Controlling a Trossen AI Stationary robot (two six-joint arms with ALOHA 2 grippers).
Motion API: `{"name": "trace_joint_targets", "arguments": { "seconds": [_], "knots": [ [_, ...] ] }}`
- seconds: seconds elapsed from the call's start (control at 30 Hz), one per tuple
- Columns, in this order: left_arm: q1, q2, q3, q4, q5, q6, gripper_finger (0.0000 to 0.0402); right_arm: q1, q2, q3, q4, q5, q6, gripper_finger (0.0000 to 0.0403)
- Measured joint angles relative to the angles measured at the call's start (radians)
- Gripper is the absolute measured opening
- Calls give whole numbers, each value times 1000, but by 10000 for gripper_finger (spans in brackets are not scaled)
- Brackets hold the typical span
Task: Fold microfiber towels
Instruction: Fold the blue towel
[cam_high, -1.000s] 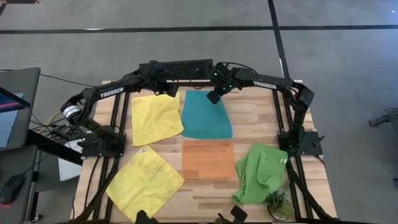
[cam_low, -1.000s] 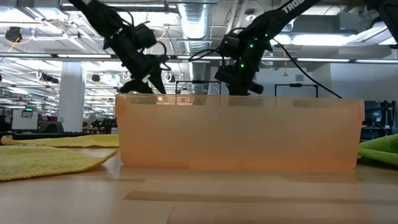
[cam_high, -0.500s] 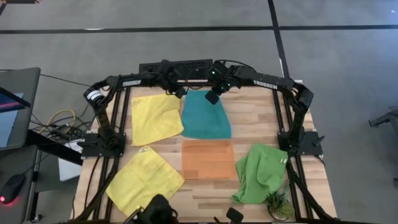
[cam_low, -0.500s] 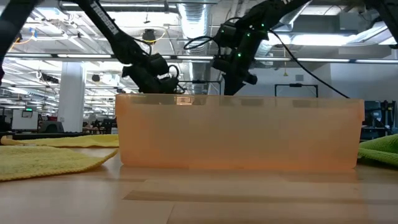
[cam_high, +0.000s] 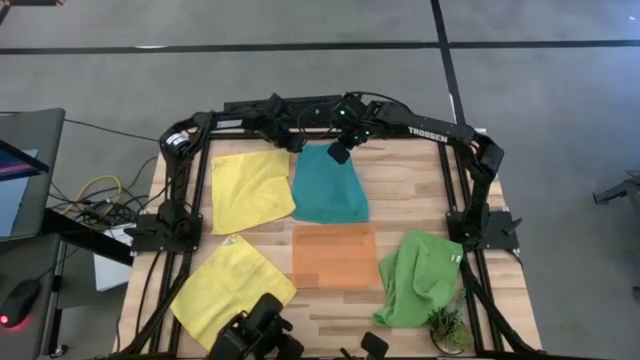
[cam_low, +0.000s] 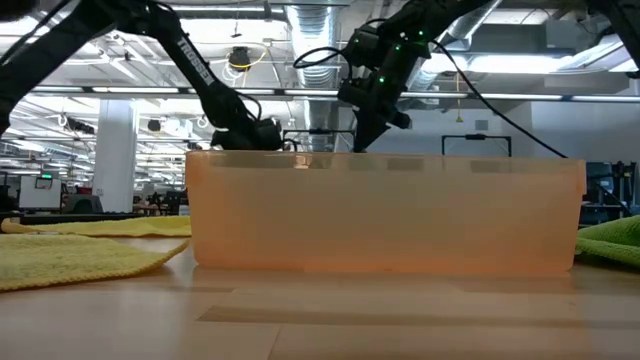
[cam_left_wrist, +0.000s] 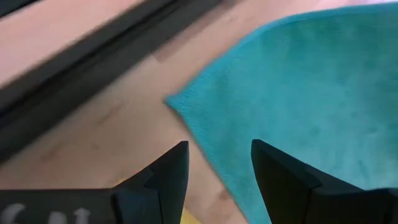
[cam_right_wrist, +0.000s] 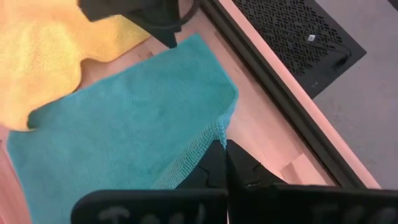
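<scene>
Pinching the teal towel's (cam_right_wrist: 118, 137) corner, right fingers (cam_right_wrist: 214, 163) clamp.

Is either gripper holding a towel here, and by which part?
The right gripper is shut on the teal towel at a far corner, lifting it. The left gripper holds nothing.

A flat orange tray (cam_high: 335, 256) lies on the wooden table (cam_high: 410, 195), midway across and toward the near edge; in the low view it fills the foreground as a translucent orange wall (cam_low: 385, 212). A small green plant (cam_high: 446, 325) stands at the table's near right corner. A black perforated panel (cam_right_wrist: 292, 31) sits just beyond the far edge. Off the table's left edge stand a dark monitor (cam_high: 22, 172), loose cables (cam_high: 95, 195) and a computer mouse (cam_high: 15, 305).
</scene>
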Motion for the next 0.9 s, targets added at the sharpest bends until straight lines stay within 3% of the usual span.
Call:
{"name": "trace_joint_targets", "arguments": {
  "seconds": [0.2, 0.7, 0.9],
  "knots": [
    [0, 10, 10, 14, -73, -3, 167, -1, 0, 0, 1, 2, 8, 2],
    [-11, 15, 10, 87, -73, -6, 167, -1, 0, 0, 24, 3, 8, 2],
    [-16, 15, 10, 75, -134, -11, 167, -1, 0, 0, 24, 4, 8, 2]
  ]
}}
